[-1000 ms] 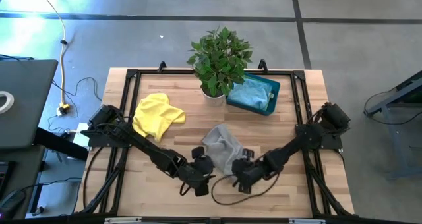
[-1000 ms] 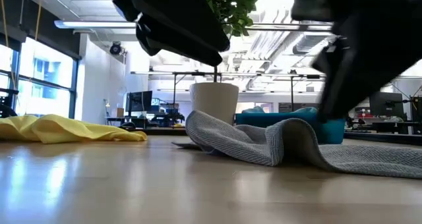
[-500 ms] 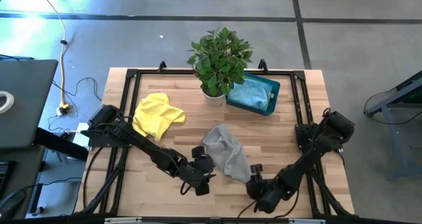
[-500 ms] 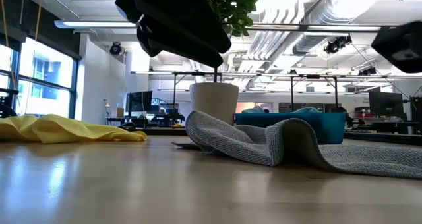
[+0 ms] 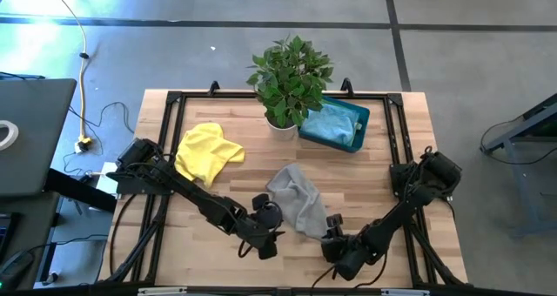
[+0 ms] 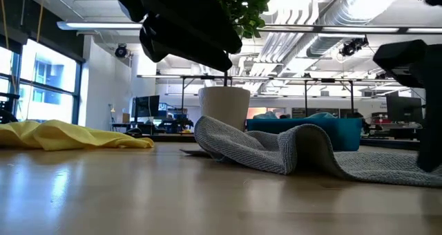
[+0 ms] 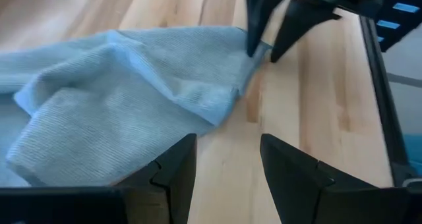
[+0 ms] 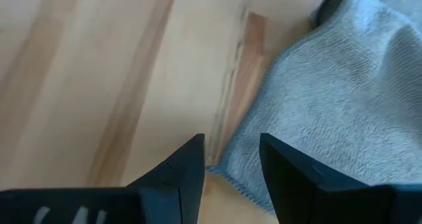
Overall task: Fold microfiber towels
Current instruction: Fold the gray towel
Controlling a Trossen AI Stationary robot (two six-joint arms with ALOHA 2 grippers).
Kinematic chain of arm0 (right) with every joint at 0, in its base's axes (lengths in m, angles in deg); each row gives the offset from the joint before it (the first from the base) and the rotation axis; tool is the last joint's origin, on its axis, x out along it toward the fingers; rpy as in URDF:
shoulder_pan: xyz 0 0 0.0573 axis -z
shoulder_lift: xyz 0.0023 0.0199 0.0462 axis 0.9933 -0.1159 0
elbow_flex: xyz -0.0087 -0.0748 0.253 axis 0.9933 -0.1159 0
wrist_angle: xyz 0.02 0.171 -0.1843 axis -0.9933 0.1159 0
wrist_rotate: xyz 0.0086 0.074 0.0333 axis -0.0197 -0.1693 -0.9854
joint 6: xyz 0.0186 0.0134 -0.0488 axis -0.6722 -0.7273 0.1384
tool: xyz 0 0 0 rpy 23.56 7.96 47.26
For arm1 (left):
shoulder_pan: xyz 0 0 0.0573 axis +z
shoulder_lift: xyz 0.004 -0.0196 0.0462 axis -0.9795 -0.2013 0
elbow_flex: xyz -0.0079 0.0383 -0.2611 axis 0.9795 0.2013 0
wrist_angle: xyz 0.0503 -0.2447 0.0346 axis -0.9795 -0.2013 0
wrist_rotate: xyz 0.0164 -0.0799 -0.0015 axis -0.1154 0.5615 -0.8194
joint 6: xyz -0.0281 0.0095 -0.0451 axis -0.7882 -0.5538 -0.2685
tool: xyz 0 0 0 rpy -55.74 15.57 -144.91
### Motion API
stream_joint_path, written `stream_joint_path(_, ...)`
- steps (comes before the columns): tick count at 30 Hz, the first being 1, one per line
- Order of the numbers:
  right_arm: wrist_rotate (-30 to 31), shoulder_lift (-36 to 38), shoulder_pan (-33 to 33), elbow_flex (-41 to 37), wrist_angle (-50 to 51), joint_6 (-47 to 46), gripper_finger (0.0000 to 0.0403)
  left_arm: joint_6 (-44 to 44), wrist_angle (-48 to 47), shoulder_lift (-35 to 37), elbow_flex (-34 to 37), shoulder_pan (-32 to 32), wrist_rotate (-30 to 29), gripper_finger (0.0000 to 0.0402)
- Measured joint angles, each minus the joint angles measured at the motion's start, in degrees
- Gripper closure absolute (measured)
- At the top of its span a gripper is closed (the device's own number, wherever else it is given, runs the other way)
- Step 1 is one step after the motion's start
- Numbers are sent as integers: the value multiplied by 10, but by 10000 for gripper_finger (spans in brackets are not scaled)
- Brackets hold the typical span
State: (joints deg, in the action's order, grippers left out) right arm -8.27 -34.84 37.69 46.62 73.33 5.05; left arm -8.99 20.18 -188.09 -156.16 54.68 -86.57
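A grey microfiber towel (image 5: pixel 298 204) lies crumpled on the wooden table, near the middle of its near half; in the low view the towel (image 6: pixel 276 148) humps up off the wood. My right gripper (image 8: pixel 231 165) is open and slants down at the towel's near right corner (image 8: pixel 239 178), one finger on each side of it. My left gripper (image 7: pixel 227 161) hovers open above the table beside the towel's near left side (image 7: pixel 132 92), with nothing between its fingers. A yellow towel (image 5: pixel 207 152) lies bunched at the far left. A light blue towel (image 5: pixel 331 120) rests in the teal bin (image 5: pixel 361 117). My right gripper's fingertips (image 7: pixel 252 47) stand at the grey towel's near right corner (image 7: pixel 258 45), which lies flat on the table. Whether they touch the cloth I cannot tell.
A potted plant (image 5: pixel 290 78) stands at the far middle, next to the teal bin. A black frame (image 5: pixel 174 100) runs round the table top. Bare wood lies to the right of the grey towel and along the near edge.
My right gripper has swung from the towel's near edge toward the table's near right, sunk lower and rolled about its own line, then come back a little to the towel's near right corner. The grey towel has kept its shape and place.
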Motion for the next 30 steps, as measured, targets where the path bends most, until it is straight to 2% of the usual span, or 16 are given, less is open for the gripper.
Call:
stream_joint_path(5, 6, -1, 11, 0, 7, -33, 266, 0, 0, 0, 0, -3, 27, 243)
stream_joint_path(13, 9, -1, 27, -1, 20, -84, 269, 1, 0, 0, 0, -26, 29, 243)
stream_joint_path(17, -10, -1, 36, -1, 21, -106, 307, 1, 0, 0, 0, -38, 29, 243)
stream_joint_path(22, -35, -1, 40, -1, 14, -118, 388, 2, 0, 0, 0, -51, 29, 243)
stream_joint_path(26, -43, 0, 39, 2, 6, -125, 391, 9, 0, 0, 0, -59, 29, 243)
stream_joint_path(30, -82, -3, 42, 35, 27, -130, 400, 50, 0, 0, 0, -68, 14, 243)
